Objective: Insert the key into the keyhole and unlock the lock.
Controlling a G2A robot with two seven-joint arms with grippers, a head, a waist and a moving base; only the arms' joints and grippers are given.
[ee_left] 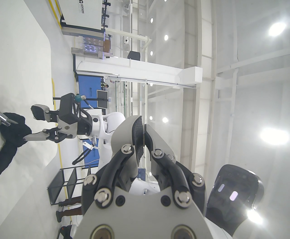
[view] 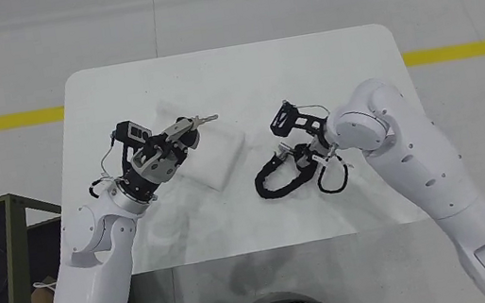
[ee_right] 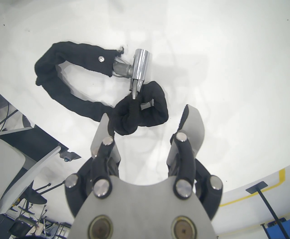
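Pinching the key (view: pixel 207 118) in my left gripper (ee_left: pixel 143 126) over the table (view: pixel 343 59), right gripper (ee_right: pixel 146 115) spread wide just above the black chain lock (ee_right: pixel 74 52), its silver cylinder (ee_right: pixel 141 63) lying flat, well apart from the key.

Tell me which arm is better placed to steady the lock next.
Right. The right gripper is open right over the chain lock, while the left gripper is shut on the key, off to the side.

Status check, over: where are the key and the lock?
Left tool shut on key. Right tool open above lock, lying on table. White cloth beneath left tool.
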